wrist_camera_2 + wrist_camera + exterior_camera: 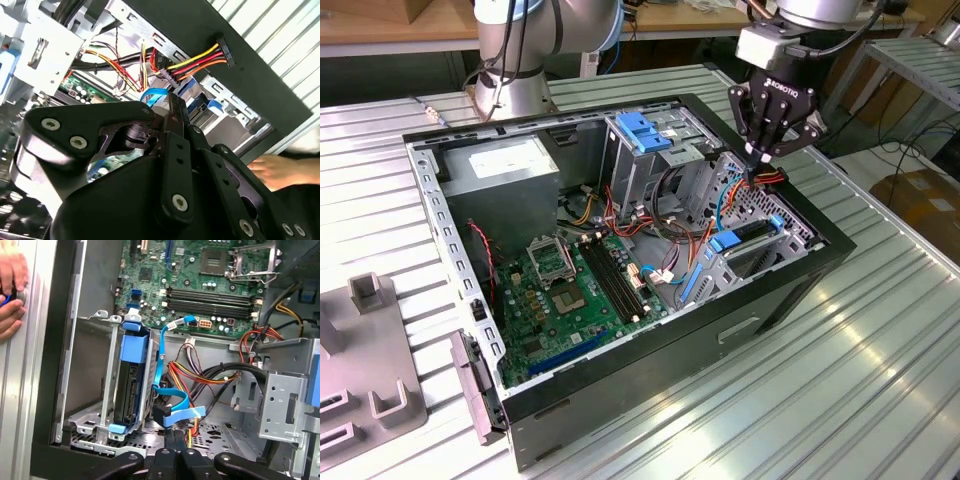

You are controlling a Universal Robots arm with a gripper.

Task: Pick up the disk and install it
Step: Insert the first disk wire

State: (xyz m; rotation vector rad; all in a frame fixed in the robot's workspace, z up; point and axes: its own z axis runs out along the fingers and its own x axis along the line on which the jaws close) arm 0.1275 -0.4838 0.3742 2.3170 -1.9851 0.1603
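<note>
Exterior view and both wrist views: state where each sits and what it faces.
Exterior view: above the open black computer case, looking down; shows the silver arm and black hand.
First wrist view: rides the arm, looking down past the hand at the dark disk in its blue plastic carrier.
Second wrist view: rides the arm, looking along the hand at red-yellow cables.
Both wrist views share a person's fingers.

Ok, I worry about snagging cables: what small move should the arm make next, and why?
Probably lift straight up: the disk already sits in its bay, and the gripper is shut on the red-yellow power cable.
</note>
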